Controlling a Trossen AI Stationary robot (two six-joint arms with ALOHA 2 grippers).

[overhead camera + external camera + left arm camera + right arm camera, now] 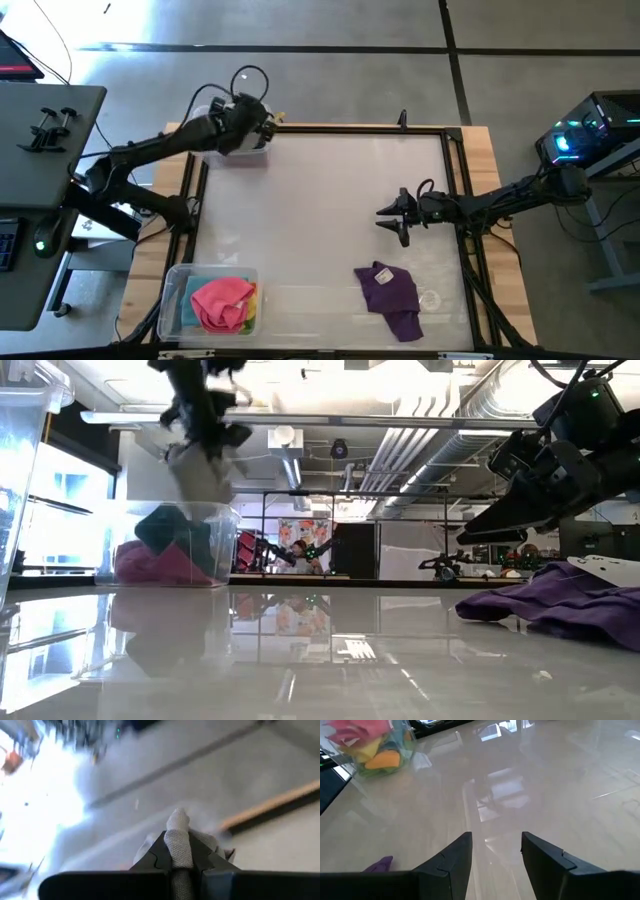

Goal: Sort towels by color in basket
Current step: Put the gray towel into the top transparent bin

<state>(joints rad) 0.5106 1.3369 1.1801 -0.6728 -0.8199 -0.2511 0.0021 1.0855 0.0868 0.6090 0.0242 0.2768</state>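
The left gripper [177, 851] hangs above the far-left clear plastic bin [205, 520], jaws clamped on a soft grey cloth [176, 840]. Another clear bin [176, 283] holds what looks like pink, yellow and blue cloths [222, 301]. The crumpled purple cloth [392, 295] lies on the glossy desk [320, 210] near the right gripper [397, 222], jaws apart.

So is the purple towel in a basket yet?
No. The purple towel lies crumpled on the table, apart from the clear bin, with the open right gripper above the table beside it.
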